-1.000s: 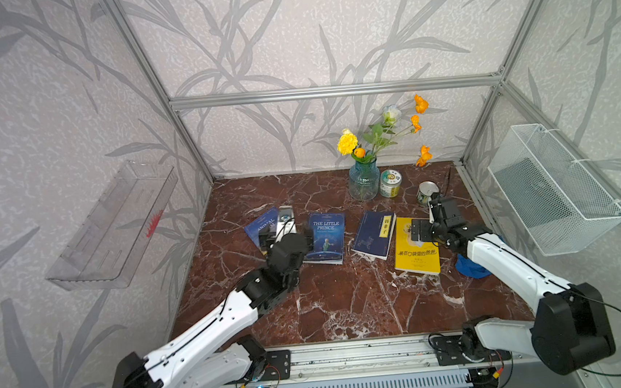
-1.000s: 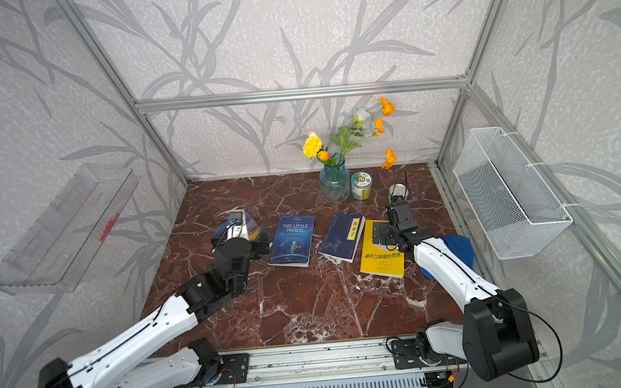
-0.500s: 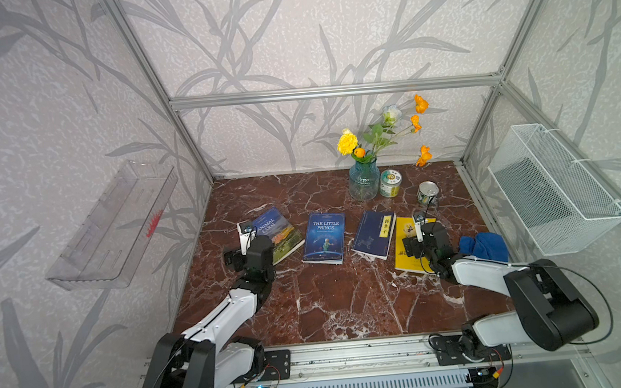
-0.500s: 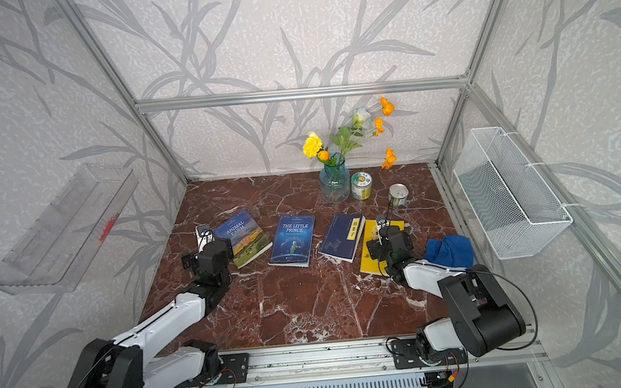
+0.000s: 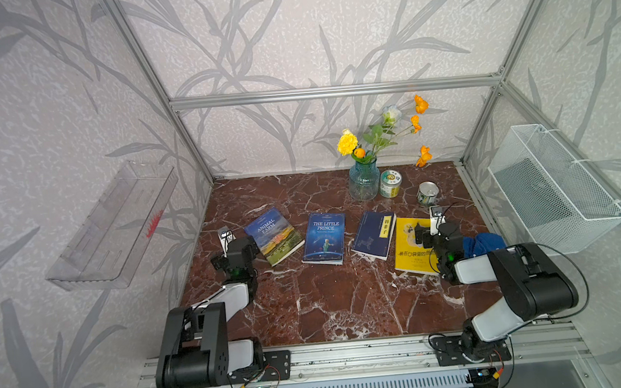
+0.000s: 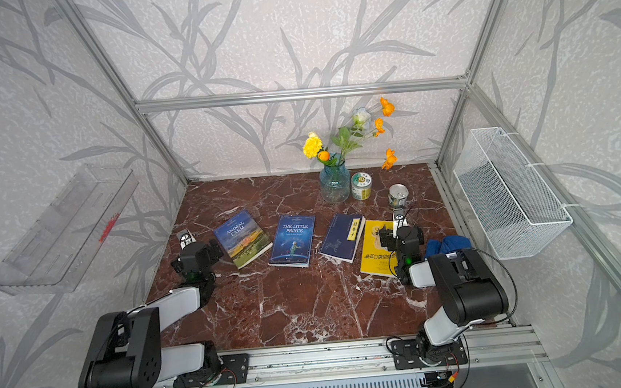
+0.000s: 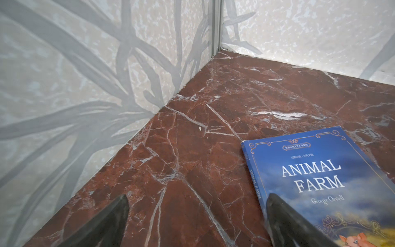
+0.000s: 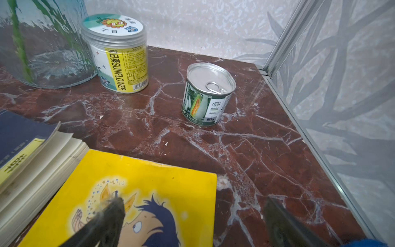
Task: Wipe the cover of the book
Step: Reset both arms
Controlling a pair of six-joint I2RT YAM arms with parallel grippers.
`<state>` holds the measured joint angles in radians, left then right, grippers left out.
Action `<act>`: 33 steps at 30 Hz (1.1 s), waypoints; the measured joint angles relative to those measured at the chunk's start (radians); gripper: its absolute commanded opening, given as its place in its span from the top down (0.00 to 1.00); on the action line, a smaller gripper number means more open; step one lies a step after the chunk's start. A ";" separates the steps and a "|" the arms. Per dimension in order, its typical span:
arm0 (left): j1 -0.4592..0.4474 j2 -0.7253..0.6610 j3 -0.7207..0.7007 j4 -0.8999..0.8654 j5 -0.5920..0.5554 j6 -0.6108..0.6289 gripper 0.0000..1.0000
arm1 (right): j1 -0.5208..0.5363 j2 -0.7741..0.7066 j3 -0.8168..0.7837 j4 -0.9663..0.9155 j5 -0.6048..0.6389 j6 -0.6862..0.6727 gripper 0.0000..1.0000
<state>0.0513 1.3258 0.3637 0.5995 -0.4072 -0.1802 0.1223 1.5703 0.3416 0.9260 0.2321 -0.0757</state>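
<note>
Several books lie in a row on the red marble table: Animal Farm, The Little Prince, a dark blue book and a yellow book. A blue cloth lies crumpled on the table right of the yellow book. My left gripper sits low beside Animal Farm, open and empty, one finger over the cover's edge. My right gripper is open and empty at the yellow book's right edge, one finger over the cover, the other over bare marble.
A glass vase of flowers, a sunflower jar and a tin can stand at the back right. A white wire basket hangs on the right wall, a clear plastic shelf on the left wall.
Both arms have drawn back toward the front rail and folded low. Animal Farm now shows fully, the blue cloth only partly. Both grippers stay open.
</note>
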 measured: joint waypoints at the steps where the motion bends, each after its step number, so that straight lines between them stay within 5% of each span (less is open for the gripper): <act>1: 0.001 0.000 0.000 0.001 0.019 0.000 0.00 | 0.001 0.002 0.000 0.010 -0.015 -0.002 0.01; 8: -0.009 -0.003 0.002 0.006 0.154 0.027 0.00 | 0.032 0.009 -0.002 0.085 -0.086 -0.031 0.01; 16: -0.042 -0.076 -0.026 0.025 0.095 0.094 0.00 | 0.032 0.013 -0.002 0.109 -0.100 -0.042 0.01; 20: -0.041 -0.003 0.018 0.006 0.069 0.117 0.00 | 0.032 0.013 -0.002 0.110 -0.103 -0.045 0.01; 26: -0.036 0.049 0.070 -0.005 0.191 0.116 0.00 | 0.032 0.013 -0.002 0.110 -0.103 -0.046 0.01; 33: -0.029 0.204 -0.030 0.261 0.205 0.106 0.00 | 0.032 0.013 -0.002 0.110 -0.103 -0.046 0.01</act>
<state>0.0223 1.5303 0.3340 0.8600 -0.2024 -0.0738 0.1543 1.5833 0.3393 1.0359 0.1295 -0.1219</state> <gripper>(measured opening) 0.998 0.991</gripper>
